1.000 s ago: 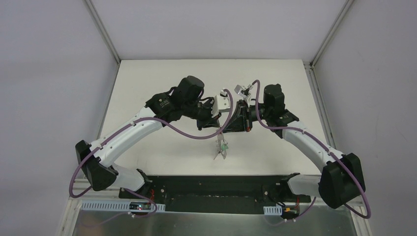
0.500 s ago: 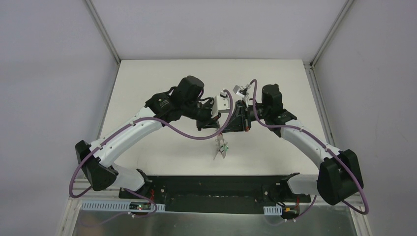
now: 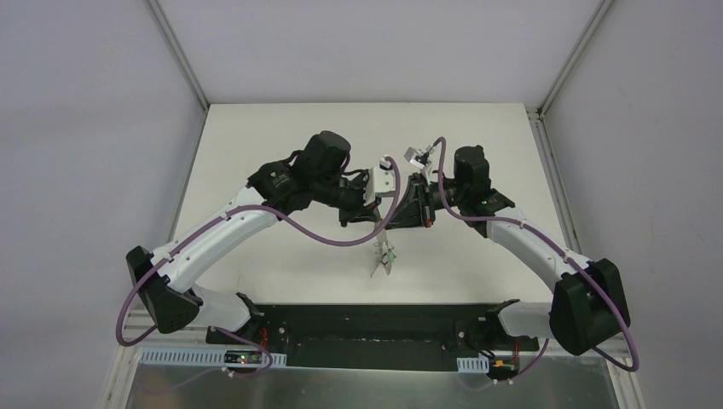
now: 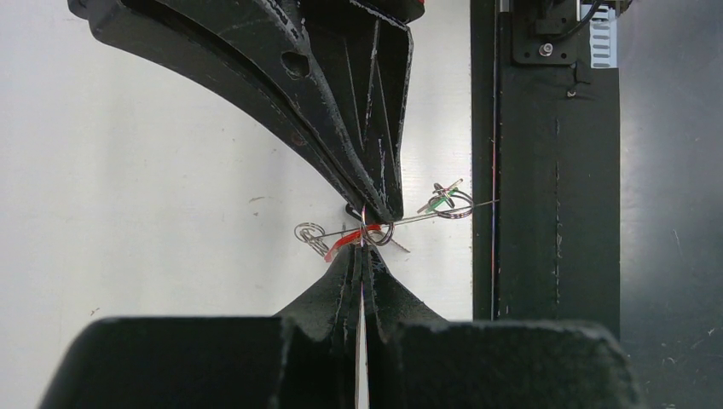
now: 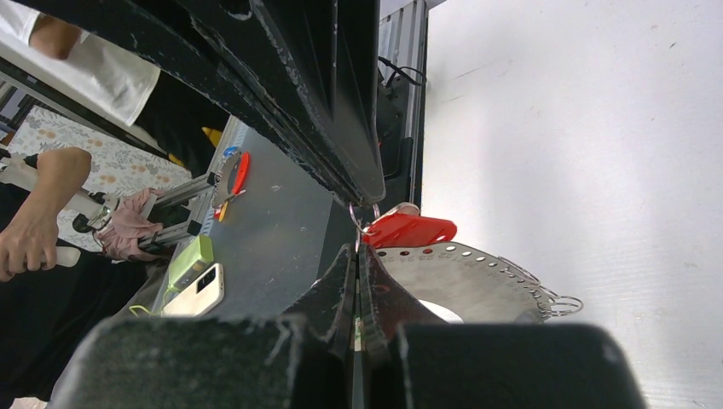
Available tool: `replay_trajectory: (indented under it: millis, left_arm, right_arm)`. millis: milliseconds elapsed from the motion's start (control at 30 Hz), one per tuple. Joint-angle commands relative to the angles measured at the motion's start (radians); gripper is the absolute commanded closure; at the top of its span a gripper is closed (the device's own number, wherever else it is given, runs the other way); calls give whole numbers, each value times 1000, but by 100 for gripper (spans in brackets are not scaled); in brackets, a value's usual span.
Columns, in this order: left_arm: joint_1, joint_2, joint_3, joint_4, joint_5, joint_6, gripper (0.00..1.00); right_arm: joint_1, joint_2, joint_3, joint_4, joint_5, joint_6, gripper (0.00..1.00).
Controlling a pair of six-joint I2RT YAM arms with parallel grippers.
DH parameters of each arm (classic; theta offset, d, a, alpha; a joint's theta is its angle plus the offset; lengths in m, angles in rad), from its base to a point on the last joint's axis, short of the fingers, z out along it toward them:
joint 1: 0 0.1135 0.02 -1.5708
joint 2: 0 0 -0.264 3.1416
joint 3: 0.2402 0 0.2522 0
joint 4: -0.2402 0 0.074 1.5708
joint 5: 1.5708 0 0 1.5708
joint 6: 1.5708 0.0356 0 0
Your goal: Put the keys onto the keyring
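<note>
The keyring [image 5: 477, 277] [image 3: 385, 261] is a flat grey metal hoop with small holes along its rim. It hangs in the air below both grippers and shows edge-on in the left wrist view [image 4: 469, 207]. My left gripper [image 4: 362, 249] and right gripper [image 5: 356, 249] meet tip to tip above the table. Both are shut on the small split ring of the red key [image 5: 411, 230], right at the keyring's rim. The red key also shows in the left wrist view [image 4: 345, 243]. A green key [image 4: 440, 203] hangs on the keyring. I see no black key.
Spare split rings [image 5: 558, 302] sit on the keyring's far rim. The black base rail [image 3: 375, 319] runs along the table's near edge. Beyond it, a metal bench holds a phone [image 5: 200, 290] and a green box, and a person stands there.
Both arms have shifted slightly left and the hanging keyring has hardly moved. Both grippers stay shut, tip to tip.
</note>
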Motion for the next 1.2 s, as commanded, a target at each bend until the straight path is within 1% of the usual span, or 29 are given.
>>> replay_trajectory:
  millis: [0, 1167]
  left_arm:
    - [-10, -26, 23, -20, 36, 24, 100]
    - [-25, 10, 44, -46, 37, 39, 100]
  right_arm:
    - [-10, -6, 10, 42, -22, 7, 100]
    - [-9, 0, 11, 39, -44, 4, 100]
